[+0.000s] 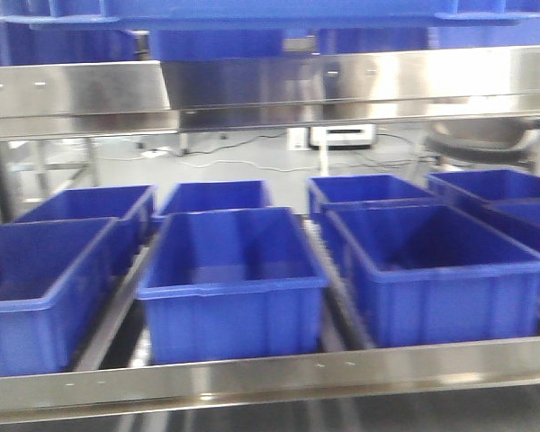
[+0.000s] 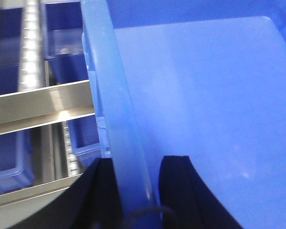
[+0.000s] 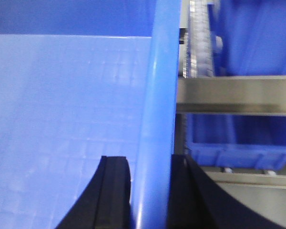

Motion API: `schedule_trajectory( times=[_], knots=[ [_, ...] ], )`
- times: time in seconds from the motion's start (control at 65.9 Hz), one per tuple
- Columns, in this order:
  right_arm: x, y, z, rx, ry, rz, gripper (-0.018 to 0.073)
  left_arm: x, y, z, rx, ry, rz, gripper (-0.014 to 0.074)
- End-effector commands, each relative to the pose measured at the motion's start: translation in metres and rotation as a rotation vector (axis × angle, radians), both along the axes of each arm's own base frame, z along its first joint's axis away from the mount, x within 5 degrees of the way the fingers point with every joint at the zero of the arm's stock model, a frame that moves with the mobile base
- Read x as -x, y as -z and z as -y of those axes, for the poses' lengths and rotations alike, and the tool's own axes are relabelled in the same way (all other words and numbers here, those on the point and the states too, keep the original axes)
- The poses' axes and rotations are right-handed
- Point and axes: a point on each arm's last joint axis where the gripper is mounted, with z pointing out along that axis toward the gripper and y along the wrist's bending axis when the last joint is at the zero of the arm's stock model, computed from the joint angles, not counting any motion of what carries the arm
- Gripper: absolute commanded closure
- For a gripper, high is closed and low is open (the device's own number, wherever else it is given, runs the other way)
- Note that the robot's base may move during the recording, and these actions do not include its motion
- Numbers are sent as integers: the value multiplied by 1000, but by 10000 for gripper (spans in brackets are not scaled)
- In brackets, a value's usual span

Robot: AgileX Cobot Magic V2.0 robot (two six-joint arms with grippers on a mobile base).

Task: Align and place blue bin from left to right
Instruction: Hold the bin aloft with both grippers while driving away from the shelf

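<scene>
Left wrist view: my left gripper pinches the blue bin by its rim, one finger inside the wall and one outside. My right gripper clamps the opposite rim the same way. In the front view the bin sits at the top of frame, above the steel rail and the other bins racked below

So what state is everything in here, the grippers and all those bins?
Blue bin: held up by its two side rims, inside empty.
Left gripper: shut on one rim.
Right gripper: shut on the opposite rim.
Rack bins: upright, open-topped, empty, resting in two rows.
</scene>
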Motion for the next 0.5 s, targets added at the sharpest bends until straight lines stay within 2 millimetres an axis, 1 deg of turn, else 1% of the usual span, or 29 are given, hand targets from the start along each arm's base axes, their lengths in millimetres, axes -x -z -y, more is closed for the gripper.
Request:
schedule_trajectory(
  times=[0.0, 0.486],
  knots=[
    [2, -19, 7, 22, 23, 147, 711, 8, -19, -5, 1, 6, 110, 707],
    [2, -19, 7, 22, 23, 147, 711, 8, -19, -5, 1, 6, 110, 707]
  ],
)
